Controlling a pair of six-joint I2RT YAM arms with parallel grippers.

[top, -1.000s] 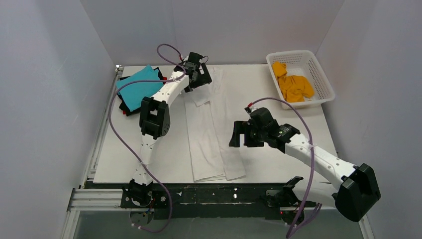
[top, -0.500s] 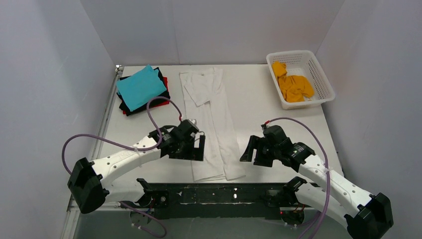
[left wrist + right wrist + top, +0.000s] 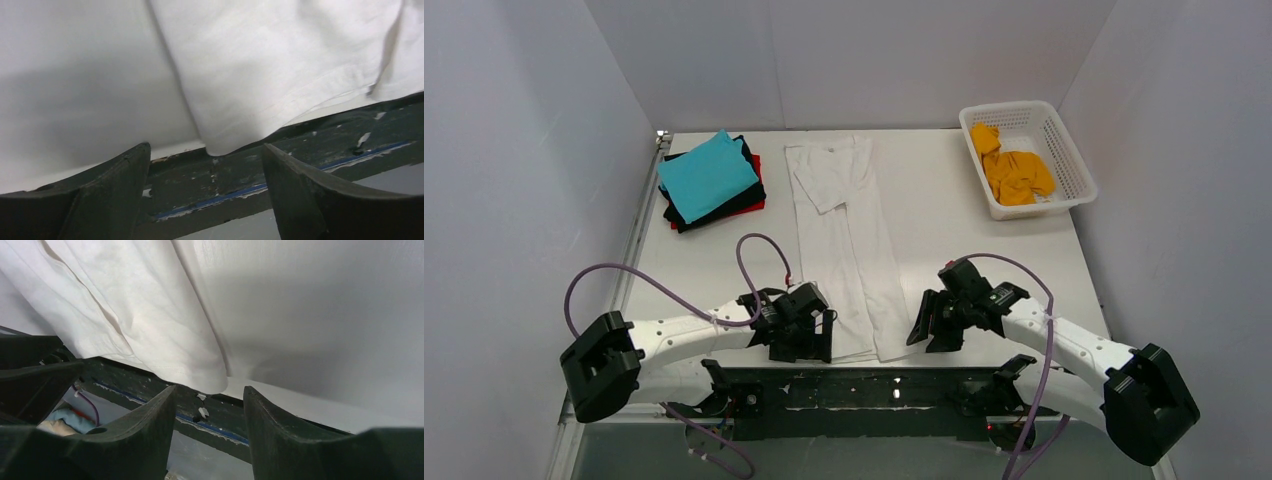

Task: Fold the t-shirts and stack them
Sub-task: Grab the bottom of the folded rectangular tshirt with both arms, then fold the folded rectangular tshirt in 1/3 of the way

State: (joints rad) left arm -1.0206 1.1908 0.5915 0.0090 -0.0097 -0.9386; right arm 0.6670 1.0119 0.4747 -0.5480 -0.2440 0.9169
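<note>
A large white t-shirt (image 3: 842, 235), folded into a long narrow strip, lies down the middle of the table, hem at the near edge. My left gripper (image 3: 816, 342) is open and empty at the hem's left corner (image 3: 220, 142). My right gripper (image 3: 929, 330) is open and empty at the hem's right corner (image 3: 207, 377). Both sit low at the table's near edge, the corners just beyond the fingertips. A stack with a teal shirt (image 3: 706, 175) on black (image 3: 736, 205) and red (image 3: 758, 165) ones lies at the back left. An orange shirt (image 3: 1014, 172) lies in the basket.
A white plastic lattice basket (image 3: 1064, 150) stands at the back right. The dark metal rail (image 3: 874, 385) runs along the table's near edge, below both grippers. Purple cables loop off both arms. White walls close in the left, back and right sides.
My left arm swung from the shirt's collar at the back down to the hem's left corner. My right arm moved nearer and lower to the hem's right corner. The shirt has not moved.
</note>
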